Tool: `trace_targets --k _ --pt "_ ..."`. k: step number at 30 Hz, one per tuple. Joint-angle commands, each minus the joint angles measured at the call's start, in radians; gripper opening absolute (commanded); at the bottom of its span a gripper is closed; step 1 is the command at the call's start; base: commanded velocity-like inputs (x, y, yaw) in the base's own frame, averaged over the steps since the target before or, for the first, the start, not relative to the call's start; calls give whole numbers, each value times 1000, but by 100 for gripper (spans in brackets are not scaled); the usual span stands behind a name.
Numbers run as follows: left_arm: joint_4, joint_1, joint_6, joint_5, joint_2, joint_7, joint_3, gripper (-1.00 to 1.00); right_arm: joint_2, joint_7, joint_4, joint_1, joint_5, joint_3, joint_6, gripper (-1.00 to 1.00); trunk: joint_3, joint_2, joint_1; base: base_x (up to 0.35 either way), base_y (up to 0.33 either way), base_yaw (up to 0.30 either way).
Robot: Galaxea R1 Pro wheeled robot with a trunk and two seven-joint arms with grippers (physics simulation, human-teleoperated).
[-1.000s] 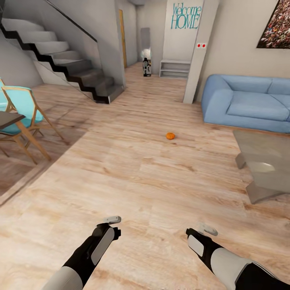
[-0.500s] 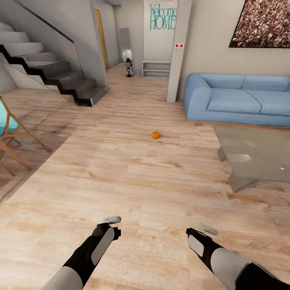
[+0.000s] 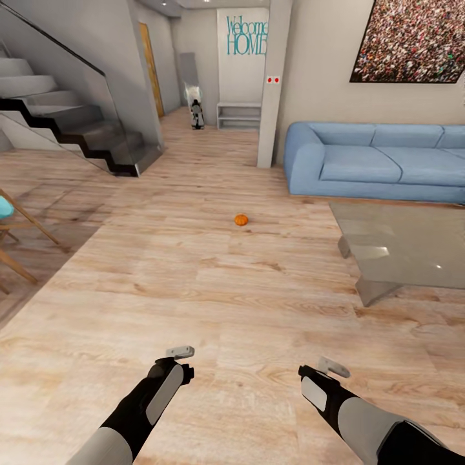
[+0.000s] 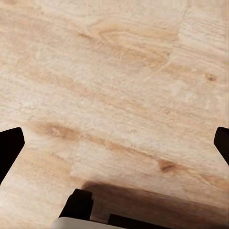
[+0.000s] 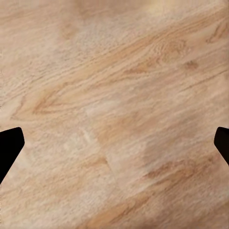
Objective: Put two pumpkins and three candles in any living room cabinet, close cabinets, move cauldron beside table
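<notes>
Room: living room with a pale wood-plank floor [image 3: 213,290] that runs back into a hallway; a white wall there carries teal "Welcome HOME" lettering [image 3: 247,35].
Pumpkin: one small orange pumpkin [image 3: 241,219] sits alone on the open floor, ahead of both arms, between the staircase side and the table side, well apart from each. It is round, with no long axis to speak of; its stem and facing are too small to make out.
Table: low coffee table [image 3: 413,242] with a glossy grey-olive top, ahead on the right; its long side runs roughly parallel to the sofa, and its far end is cut off by the picture's edge. Its top is bare apart from reflections.
Sofa: blue sofa [image 3: 381,161] against the right wall behind the table, right end cut off.
Stairs: dark-edged grey staircase [image 3: 71,123] on the left, rising out of view.
Chair: wooden legs and a scrap of turquoise seat [image 3: 13,226] at the left edge, mostly cut off.
Shelf: low white open shelf unit [image 3: 239,116] at the hallway's end; any contents too small to tell.
Hallway figure: small white and black shape [image 3: 196,113] near the shelf, unclear.
Left gripper [image 3: 180,352]: low above the bare floor, fingers spread wide in the left wrist view, holding nothing.
Right gripper [image 3: 333,368]: likewise low over the floor, fingers wide apart in the right wrist view, empty.
</notes>
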Motion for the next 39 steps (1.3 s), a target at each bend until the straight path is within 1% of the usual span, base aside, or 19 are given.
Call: trace_targets --k 1,39 --pt "-1 -1 1 11 1 10 -3 100 0 -3 0 0 -11 7 -5 100 1 0 0 0 0 -1" --pt "2 -1 0 10 0 10 -3 100 0 -4 0 0 -11 7 -5 100 63 0 0 0 0 0"
